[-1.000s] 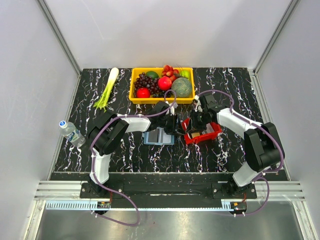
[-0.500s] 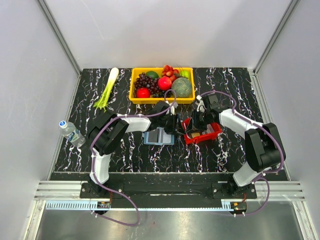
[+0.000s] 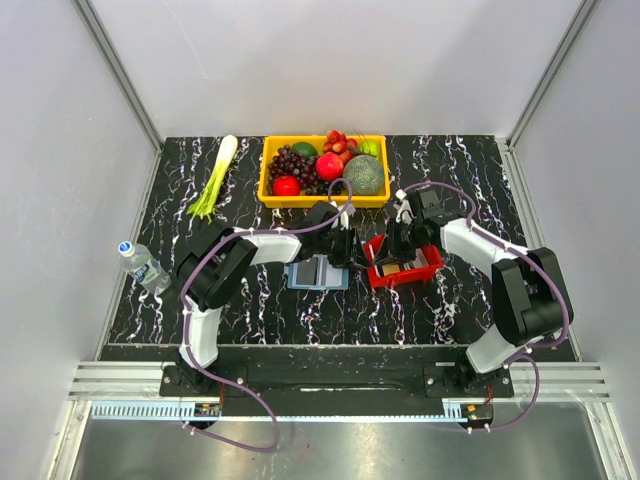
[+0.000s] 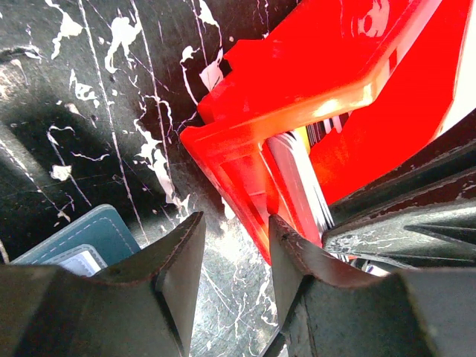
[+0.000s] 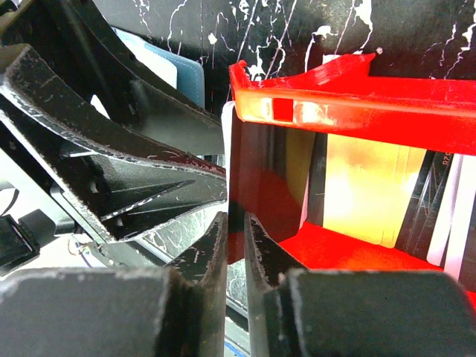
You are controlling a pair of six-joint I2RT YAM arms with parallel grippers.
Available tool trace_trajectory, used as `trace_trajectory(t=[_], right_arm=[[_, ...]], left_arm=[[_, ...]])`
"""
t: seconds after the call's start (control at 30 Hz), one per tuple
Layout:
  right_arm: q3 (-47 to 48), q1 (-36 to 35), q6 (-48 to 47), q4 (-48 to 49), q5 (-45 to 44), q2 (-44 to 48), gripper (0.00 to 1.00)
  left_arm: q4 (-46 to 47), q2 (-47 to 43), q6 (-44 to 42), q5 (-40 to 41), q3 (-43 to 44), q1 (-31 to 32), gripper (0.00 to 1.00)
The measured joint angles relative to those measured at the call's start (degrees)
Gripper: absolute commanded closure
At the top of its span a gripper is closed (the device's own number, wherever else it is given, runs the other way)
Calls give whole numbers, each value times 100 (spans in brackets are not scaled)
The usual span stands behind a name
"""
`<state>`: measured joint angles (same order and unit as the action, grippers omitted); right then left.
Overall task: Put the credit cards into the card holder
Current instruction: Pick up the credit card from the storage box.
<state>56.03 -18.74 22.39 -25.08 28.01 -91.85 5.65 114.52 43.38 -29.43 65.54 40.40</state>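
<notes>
A credit card in the red tray (image 5: 357,104) sits pinched by the right pincer (image 5: 235,219); beside it the left pincer (image 4: 236,223) gapes empty and should nip one credit card (image 4: 296,177) edgewise.

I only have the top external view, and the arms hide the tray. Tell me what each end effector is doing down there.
Observer: In the left wrist view, the left end effector is open and empty, and its fingers are near a corner of the red tray.
Operator: Report the right one.
Observer: The right end effector is almost shut. A card's edge appears to run into the slim gap between its fingers.
Operator: Tell me where the cards are.
Observer: The credit cards stand on edge inside the tray. Only the right end effector appears to hold one.
</notes>
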Motion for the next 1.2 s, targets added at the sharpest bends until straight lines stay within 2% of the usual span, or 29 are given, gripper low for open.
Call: trace_trajectory(t=[0.13,0.33,0.6,0.63,0.7,0.77,1.0,1.2], right_arm=[[-15,52,20,9,74,44,82],[-96,127,57,116,275,48,75],[-173,127,125,282,586,31,80],[-173,127,136,295,592,22,78],[-173,127,140,291,566,17,64],[-179,127,177,295,446,35,55],[-140,127,164,52,-566,542,48],[11,129,42,-111,-782,87,44]], left_arm=[[4,0,0,2,0,0,57],[4,0,0,2,0,0,57],[9,0,0,7,0,4,57],[9,0,0,7,0,4,57],[7,0,0,7,0,4,57],[9,0,0,7,0,4,57],[11,0,2,7,0,4,57],[22,0,2,7,0,7,57]])
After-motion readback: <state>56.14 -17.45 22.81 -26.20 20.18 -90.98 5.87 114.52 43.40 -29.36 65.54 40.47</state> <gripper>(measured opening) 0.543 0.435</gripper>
